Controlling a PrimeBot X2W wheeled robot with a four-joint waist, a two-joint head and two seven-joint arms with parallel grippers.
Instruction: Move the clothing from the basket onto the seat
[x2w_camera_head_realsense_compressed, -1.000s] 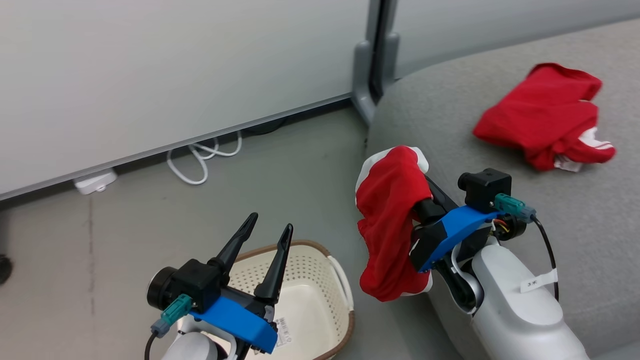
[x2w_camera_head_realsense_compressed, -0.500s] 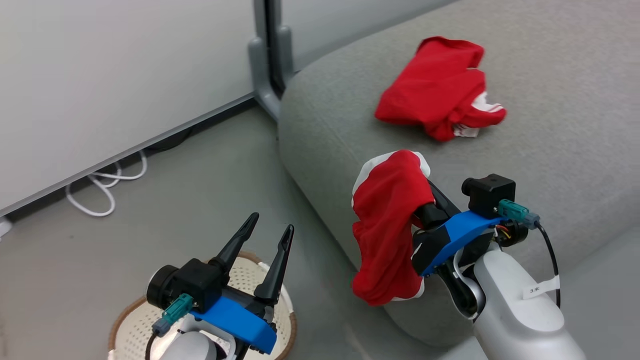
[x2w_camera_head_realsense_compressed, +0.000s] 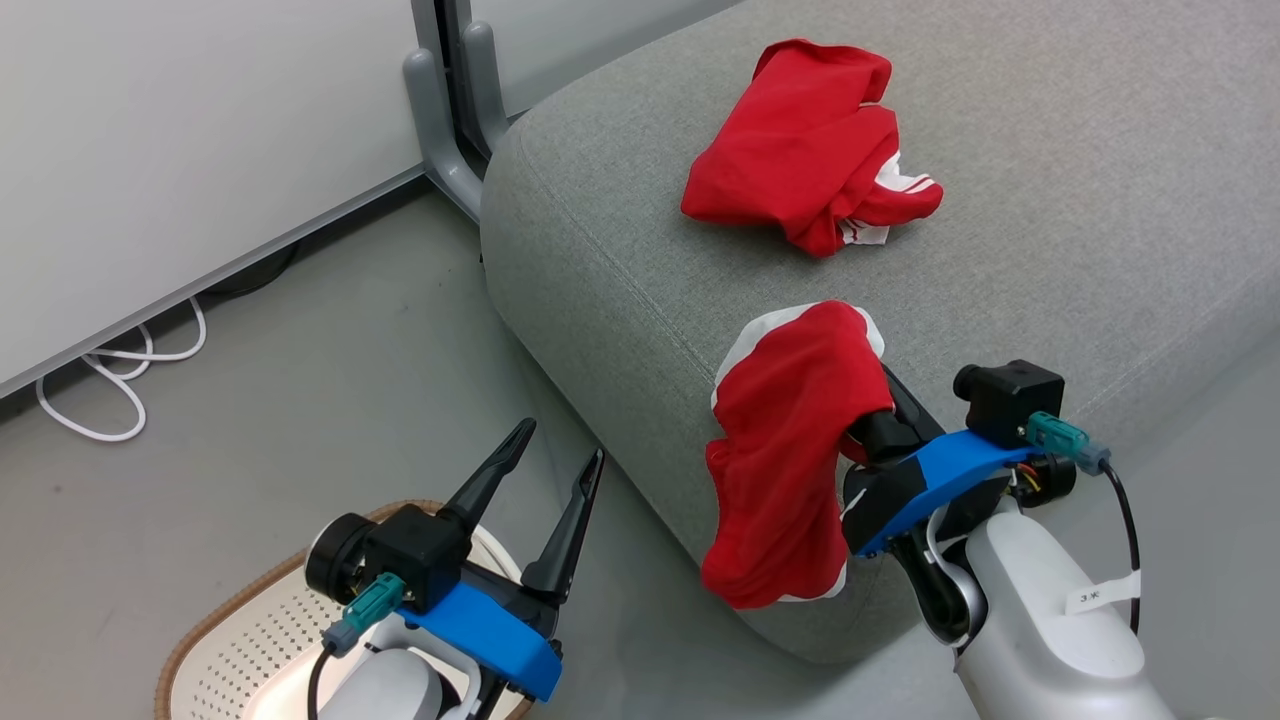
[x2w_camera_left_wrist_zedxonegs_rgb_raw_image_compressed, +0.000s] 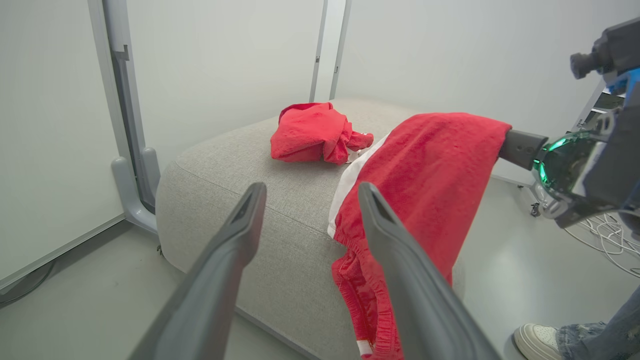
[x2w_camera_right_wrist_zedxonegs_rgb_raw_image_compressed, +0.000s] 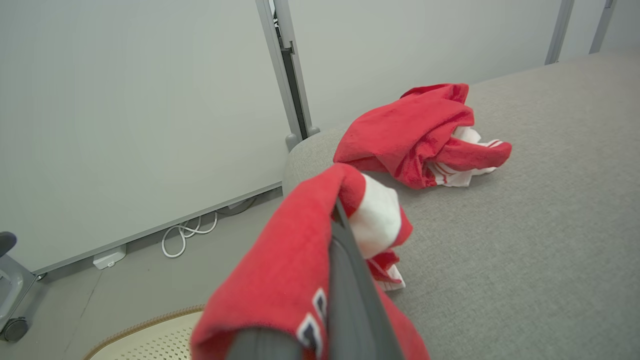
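We are clamping a red garment in the right gripper over the seat edge; left gripper gaping, empty. Releasing here risks a floorward slide.

grey seat — one crumpled red garment lying on top

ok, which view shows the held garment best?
Head view: the held garment shows top to hem. Left wrist view: the right finger hides its lower part. Right wrist view: bunched close-up, some lettering.
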